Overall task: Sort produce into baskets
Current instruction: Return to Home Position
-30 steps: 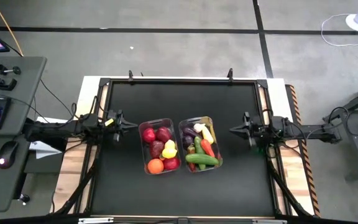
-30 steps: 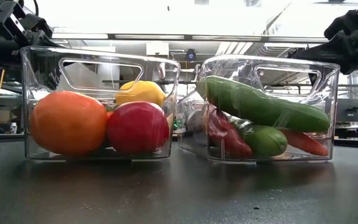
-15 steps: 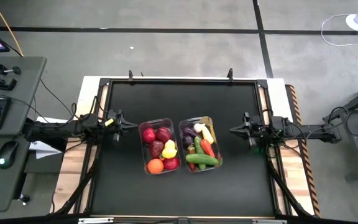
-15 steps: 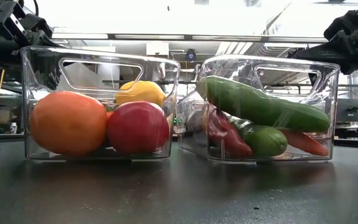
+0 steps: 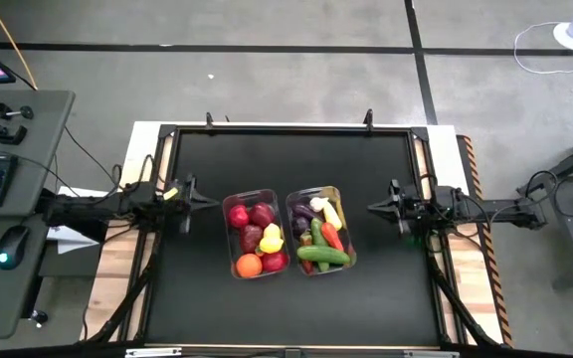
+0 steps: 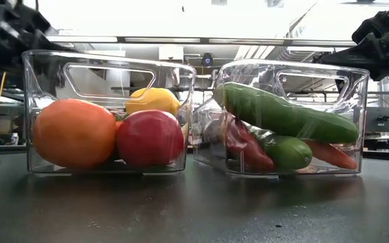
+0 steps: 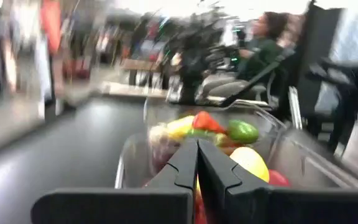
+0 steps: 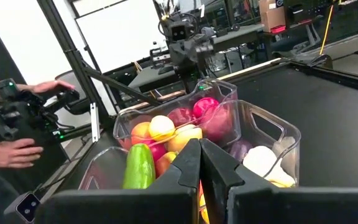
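- Fruit [image 5: 249,265] in left bin [image 5: 252,192], vegetables [image 5: 323,256] in right bin [image 5: 316,189]; sorting judged complete.
- Left end effector [image 7: 197,146], right end effector [image 8: 199,145] clenched empty, parked outboard; nothing left to carry.

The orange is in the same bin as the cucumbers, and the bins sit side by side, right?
No: the low view shows the orange in the other bin, with an apple and lemon. The bins do sit side by side.
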